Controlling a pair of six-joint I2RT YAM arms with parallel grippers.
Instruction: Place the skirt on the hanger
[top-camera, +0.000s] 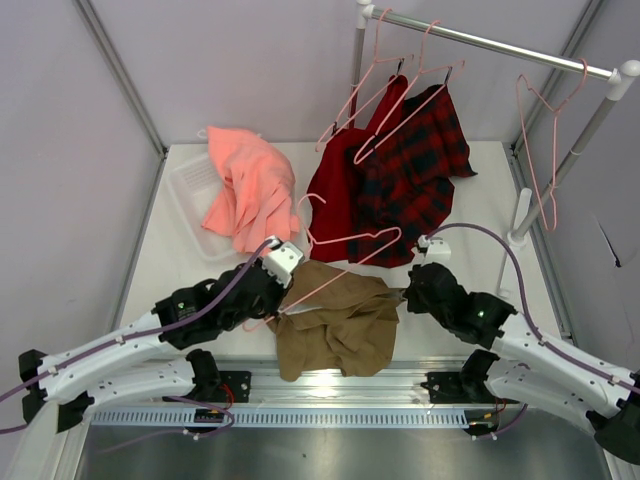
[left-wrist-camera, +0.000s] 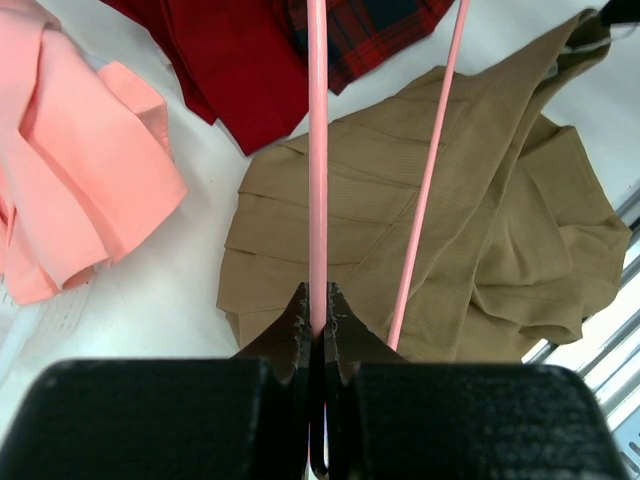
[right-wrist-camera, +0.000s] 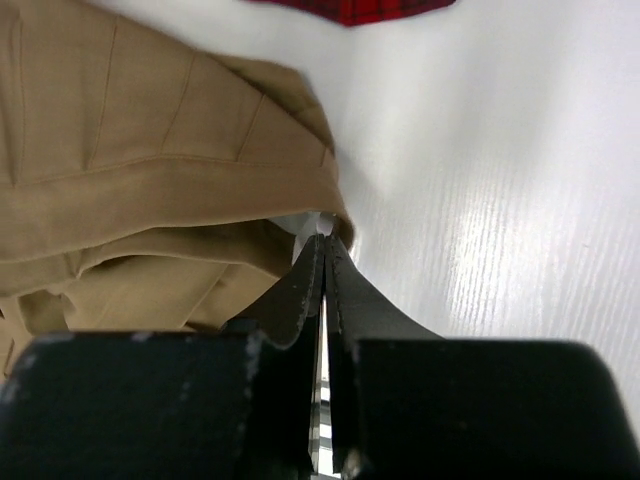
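Note:
The khaki skirt lies crumpled on the table between my two arms. A pink hanger lies across it, its hook toward the red clothes. My left gripper is shut on one thin bar of the hanger near its corner, over the skirt's left part. The second bar runs off to the right. My right gripper is shut just beside the skirt's right edge, with the fingertips by a white label, low over the table.
A salmon-pink garment lies over a clear tray at the back left. A red garment and a red-and-black plaid one hang on hangers from the rack rail. An empty pink hanger hangs at the right.

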